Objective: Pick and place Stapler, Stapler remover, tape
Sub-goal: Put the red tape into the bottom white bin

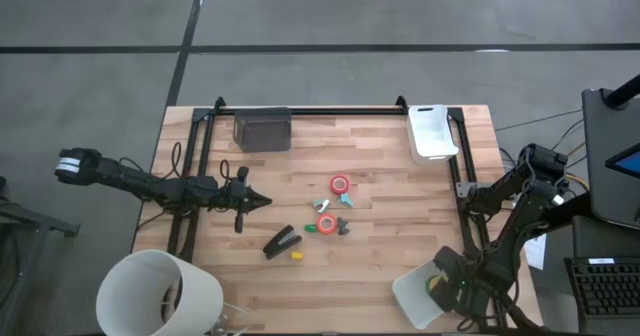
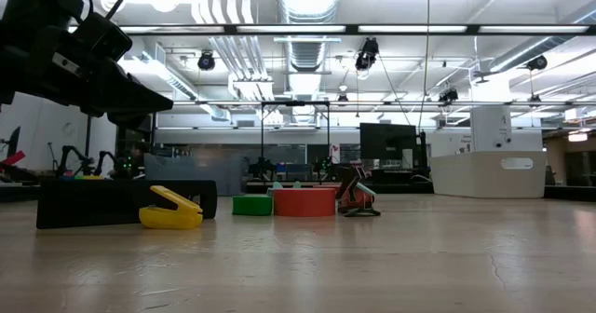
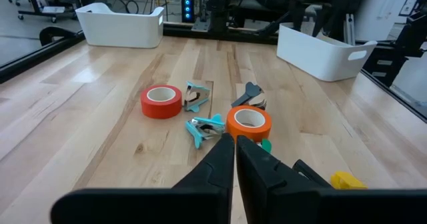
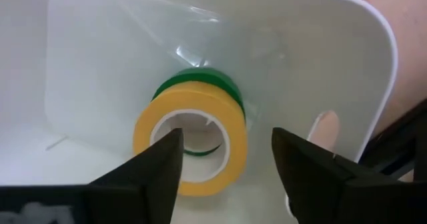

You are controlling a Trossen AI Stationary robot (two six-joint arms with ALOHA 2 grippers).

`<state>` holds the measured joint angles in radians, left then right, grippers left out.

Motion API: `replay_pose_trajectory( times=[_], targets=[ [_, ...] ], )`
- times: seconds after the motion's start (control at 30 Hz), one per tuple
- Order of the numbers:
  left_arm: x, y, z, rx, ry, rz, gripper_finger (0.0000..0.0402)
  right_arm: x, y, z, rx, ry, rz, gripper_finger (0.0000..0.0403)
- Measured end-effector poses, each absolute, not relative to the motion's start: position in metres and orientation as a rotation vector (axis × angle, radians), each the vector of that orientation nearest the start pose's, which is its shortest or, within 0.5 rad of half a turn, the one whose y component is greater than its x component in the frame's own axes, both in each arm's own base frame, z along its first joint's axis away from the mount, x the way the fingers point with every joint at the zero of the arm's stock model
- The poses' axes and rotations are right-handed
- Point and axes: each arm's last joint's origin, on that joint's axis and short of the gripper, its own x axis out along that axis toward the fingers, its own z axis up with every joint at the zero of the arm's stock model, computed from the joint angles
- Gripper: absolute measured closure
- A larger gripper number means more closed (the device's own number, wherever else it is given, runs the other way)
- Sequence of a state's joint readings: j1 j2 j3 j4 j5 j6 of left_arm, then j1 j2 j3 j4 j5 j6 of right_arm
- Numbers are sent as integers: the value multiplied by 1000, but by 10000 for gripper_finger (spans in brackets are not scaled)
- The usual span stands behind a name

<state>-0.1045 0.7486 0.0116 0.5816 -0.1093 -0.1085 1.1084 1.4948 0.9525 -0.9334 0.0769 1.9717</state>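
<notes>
The black stapler (image 1: 283, 242) lies flat on the wooden table, with a yellow clawed piece (image 1: 297, 255) beside it. A red tape roll (image 1: 340, 185) and an orange roll (image 1: 326, 224) lie flat at mid-table among teal clawed bits (image 3: 203, 129). My left gripper (image 1: 255, 201) hovers shut left of them and points at the orange roll (image 3: 249, 123). My right gripper (image 4: 227, 161) is open over a white bin (image 1: 425, 291) at the near right corner. A yellow roll (image 4: 190, 137) lies inside on a green roll (image 4: 217, 77). The open fingers stand above them.
A second white bin (image 1: 432, 131) stands at the far right of the table and a dark box (image 1: 262, 129) at the far edge. A black frame (image 1: 300, 111) rims the far side. A large white round object (image 1: 160, 294) sits at the near left corner.
</notes>
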Motion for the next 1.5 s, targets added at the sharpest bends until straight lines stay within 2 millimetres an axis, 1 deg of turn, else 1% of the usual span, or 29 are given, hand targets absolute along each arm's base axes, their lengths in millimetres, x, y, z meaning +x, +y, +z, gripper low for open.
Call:
replay_pose_trajectory(
  times=[0.2,0.43,0.57,0.7,0.93,1.13,1.3,1.5],
  targets=[
    [143,-12,148,-92,154,13,382,115,225,205,744,1382,-583,165],
    [143,-12,148,-92,154,13,382,114,222,220,684,1382,-632,175],
    [143,-12,148,-92,153,13,383,117,221,227,634,1285,-621,178],
    [143,-12,148,-92,154,13,380,127,215,232,583,1168,-598,177],
    [143,-12,148,-92,154,13,383,151,198,233,499,1176,-579,179],
    [143,-12,148,-92,154,13,381,175,179,234,403,1142,-567,179],
    [143,-12,148,-92,154,14,383,200,152,241,320,1110,-566,179],
    [143,-12,148,-92,154,13,380,244,109,251,277,1004,-481,179]
  ],
)
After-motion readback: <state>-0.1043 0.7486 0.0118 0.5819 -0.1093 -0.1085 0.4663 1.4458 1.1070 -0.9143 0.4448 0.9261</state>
